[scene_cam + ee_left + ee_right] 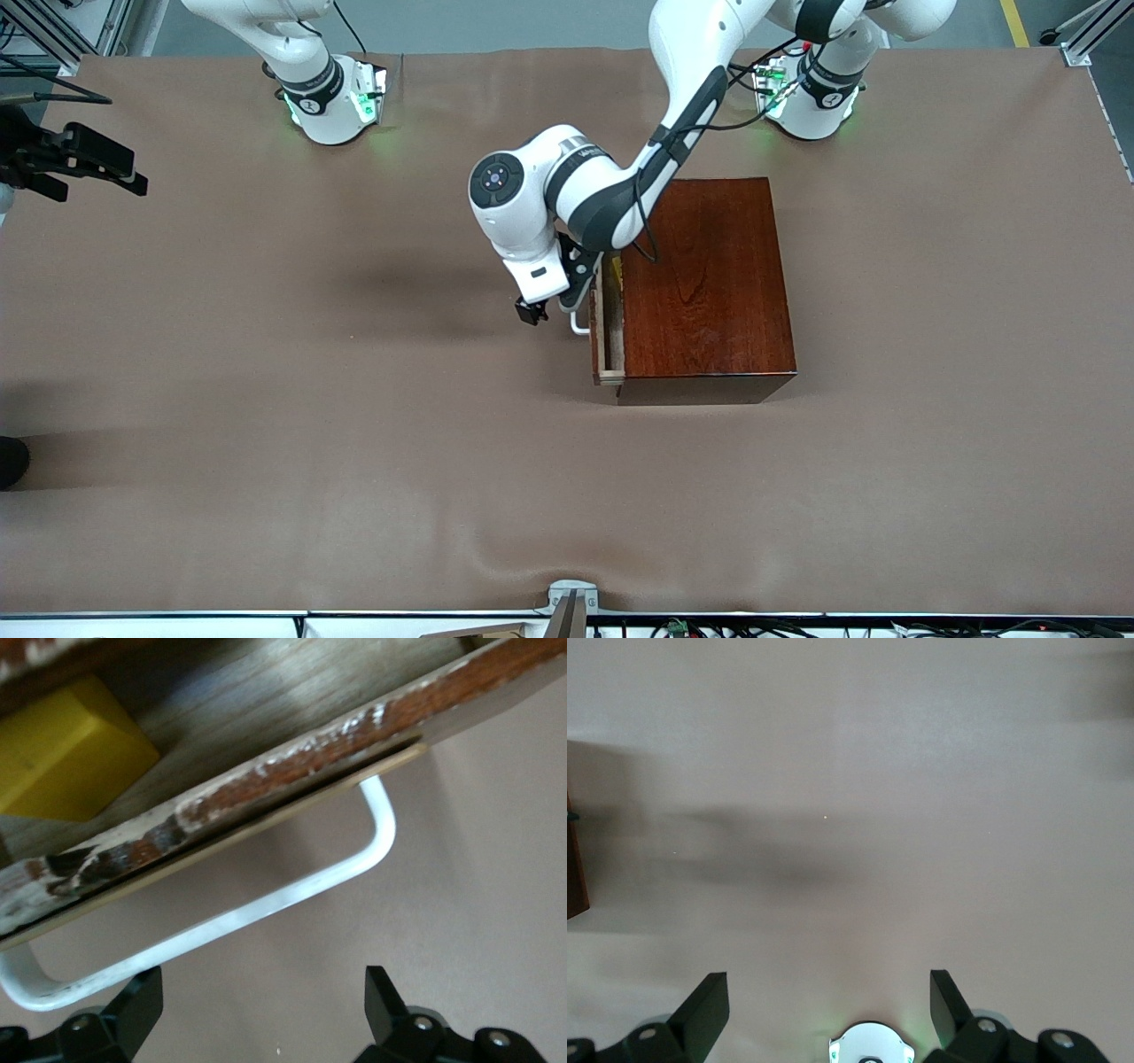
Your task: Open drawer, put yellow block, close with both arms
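The left hand (542,312) hangs just in front of the drawer (608,330), fingers spread and gripping nothing; its fingertips (142,992) are both on the outer side of the white U-shaped handle (266,908) without touching it. The drawer is pulled only a little way out of the dark red-brown wooden box (704,283), showing a narrow strip of pale tray. The yellow block (66,749) lies inside that tray, just past the drawer front from the hand; in the front view the left arm (620,190) hides most of it, so only what seems to be a yellow sliver shows. The right hand (828,1005) waits high over the bare brown surface (266,399) toward the right arm's end, fingers spread wide and holding nothing, well apart from the box
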Controlling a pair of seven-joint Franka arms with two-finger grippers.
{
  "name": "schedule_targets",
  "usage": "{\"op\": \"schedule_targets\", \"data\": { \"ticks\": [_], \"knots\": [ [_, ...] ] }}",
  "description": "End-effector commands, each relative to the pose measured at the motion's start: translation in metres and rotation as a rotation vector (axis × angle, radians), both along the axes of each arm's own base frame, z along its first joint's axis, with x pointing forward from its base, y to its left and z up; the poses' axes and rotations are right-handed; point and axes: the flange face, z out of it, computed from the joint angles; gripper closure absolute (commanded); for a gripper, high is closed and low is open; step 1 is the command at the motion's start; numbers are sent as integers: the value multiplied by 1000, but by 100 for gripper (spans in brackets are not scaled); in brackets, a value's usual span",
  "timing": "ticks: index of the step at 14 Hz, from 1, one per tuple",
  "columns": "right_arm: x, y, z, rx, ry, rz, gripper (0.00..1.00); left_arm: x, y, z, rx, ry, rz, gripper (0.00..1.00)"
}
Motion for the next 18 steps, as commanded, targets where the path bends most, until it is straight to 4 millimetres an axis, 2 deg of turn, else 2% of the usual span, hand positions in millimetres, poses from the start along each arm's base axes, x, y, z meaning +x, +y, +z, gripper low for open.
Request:
{"op": "schedule_targets", "data": {
  "ticks": [1,5,8,14,16,17,18],
  "knots": [
    [-7,-1,3,-6,-15,8,0,11,22,7,61,10,-2,0],
    [-4,-1,4,-3,-28,8,0,19,35,3,86,31,21,0],
    [-4,-1,4,0,-29,8,0,28,45,8,85,33,38,0],
    [-5,0,5,4,-32,9,0,27,42,14,78,29,36,0],
    [-4,-1,4,4,-31,7,0,19,32,36,42,13,18,0],
    [-4,-2,4,4,-31,6,0,12,26,56,17,1,-4,0],
    [-4,-2,4,4,-32,6,0,5,22,96,-24,-28,-42,0]
  ]
}}
